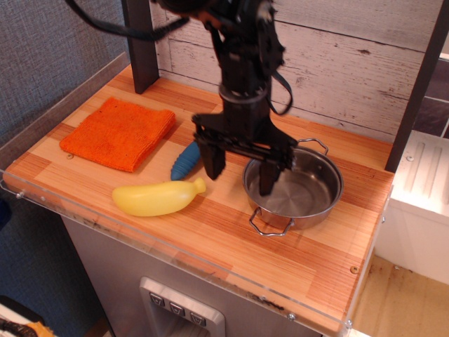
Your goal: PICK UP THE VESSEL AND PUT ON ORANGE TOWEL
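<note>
The vessel (302, 189) is a shallow shiny steel pot with two wire loop handles, standing on the right part of the wooden table. The orange towel (119, 132) lies folded at the left back. My gripper (240, 170) is open, its black fingers spread wide and pointing down. The right finger (269, 177) hangs inside the pot's left rim, the left finger (212, 158) outside it over the wood. The pot's left rim lies between them.
A yellow banana (157, 198) lies at the front left. A blue-handled spoon (185, 161) lies between towel and pot, its bowl hidden by my arm. A dark post (142, 43) stands at the back left. A clear plastic edge (175, 246) rims the table front.
</note>
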Robot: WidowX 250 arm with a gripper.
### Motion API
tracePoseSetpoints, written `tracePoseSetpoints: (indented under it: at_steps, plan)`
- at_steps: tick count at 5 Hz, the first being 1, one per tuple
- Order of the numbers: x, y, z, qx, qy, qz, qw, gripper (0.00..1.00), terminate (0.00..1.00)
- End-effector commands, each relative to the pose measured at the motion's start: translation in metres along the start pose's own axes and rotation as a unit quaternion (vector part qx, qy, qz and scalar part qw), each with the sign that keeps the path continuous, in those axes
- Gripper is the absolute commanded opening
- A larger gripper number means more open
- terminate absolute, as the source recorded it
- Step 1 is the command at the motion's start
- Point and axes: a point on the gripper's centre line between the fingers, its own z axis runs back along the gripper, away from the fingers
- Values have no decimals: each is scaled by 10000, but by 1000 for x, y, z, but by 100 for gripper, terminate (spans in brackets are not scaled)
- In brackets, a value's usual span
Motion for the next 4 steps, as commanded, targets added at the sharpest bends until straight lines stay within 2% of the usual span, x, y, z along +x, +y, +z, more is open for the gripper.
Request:
tracePoseSetpoints:
  at_steps: [1,2,3,4]
  plan:
    - [14,-25,-16,113,-200,-264,9994,100,0]
    - [20,-30,-25,128,-223,-395,9989,100,0]
    - [23,-24,-26,152,-218,-388,9989,0,0]
    - [25,-16,-21,157,-230,-289,9992,0,0]
